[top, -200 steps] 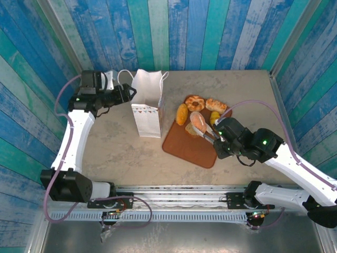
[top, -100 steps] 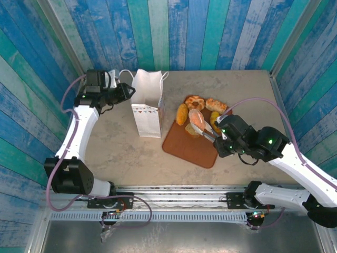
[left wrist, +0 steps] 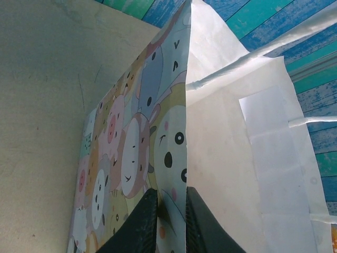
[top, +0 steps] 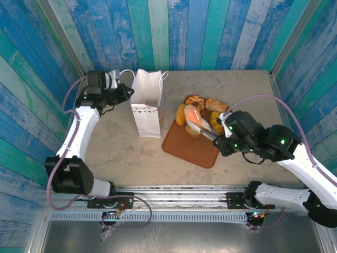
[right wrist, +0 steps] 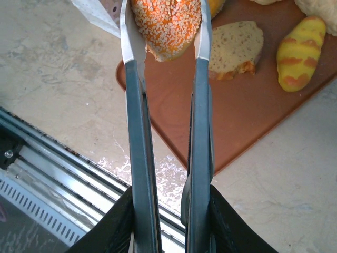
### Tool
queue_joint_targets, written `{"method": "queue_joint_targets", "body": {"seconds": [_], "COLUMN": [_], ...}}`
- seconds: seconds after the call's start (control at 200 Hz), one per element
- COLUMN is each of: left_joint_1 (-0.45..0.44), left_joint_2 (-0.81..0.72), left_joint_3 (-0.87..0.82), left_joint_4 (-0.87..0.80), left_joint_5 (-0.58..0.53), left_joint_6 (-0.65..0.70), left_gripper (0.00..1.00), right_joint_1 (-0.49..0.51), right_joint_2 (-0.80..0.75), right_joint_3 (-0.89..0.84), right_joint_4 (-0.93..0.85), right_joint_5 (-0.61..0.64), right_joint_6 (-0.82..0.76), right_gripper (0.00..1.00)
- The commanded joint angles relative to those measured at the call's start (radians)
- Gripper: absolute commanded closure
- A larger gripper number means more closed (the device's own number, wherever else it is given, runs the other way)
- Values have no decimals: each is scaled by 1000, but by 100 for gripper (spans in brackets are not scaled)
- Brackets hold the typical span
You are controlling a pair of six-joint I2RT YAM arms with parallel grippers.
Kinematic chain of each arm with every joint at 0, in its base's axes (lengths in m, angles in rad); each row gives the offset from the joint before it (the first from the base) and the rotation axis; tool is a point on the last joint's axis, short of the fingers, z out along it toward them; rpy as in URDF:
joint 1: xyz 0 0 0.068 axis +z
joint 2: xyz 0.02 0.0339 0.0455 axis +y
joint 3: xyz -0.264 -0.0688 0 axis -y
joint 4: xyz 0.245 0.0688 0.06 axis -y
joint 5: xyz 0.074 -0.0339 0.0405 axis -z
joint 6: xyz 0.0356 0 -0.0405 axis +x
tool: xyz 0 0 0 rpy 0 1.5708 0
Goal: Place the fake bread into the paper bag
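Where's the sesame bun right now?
In the right wrist view, the sesame bun sits clamped in the right pincer, over the brown tray.

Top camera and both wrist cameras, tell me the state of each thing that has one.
White paper bag with pastel triangles: upright, one wall pinched.
Left pincer: shut on the bag's wall.
Right pincer: shut on sesame-topped round bun.
Flat brown tray: lying flat, pastries on it.
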Motion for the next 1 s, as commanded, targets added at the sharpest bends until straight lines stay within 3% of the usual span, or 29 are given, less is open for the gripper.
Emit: {"method": "queue_joint_targets", "body": {"seconds": [0.0, 0.26, 0.541, 0.686, 0.997], "left_joint_1": [1, 0, 1, 1, 0], "left_joint_2": [0, -17, -30, -33, -60], "left_joint_3": [-15, -22, -20, -19, -27], "left_joint_4": [28, 44, 41, 39, 47], "left_joint_5": [12, 23, 15, 2, 0], "left_joint_6": [-3, -18, -25, -25, -26], "left_gripper": [84, 85, 75, 83, 83], "right_joint_1": [8, 34, 82, 91, 105], "right_joint_2": [-12, 18, 114, 175, 306], "right_joint_3": [49, 106, 204, 251, 336], "right_joint_4": [23, 84, 159, 205, 397], "right_joint_5": [-37, -96, -93, -89, -60], "right_joint_6": [-34, -68, -97, -101, -97], "right_gripper": [74, 74, 74, 74, 74]}}
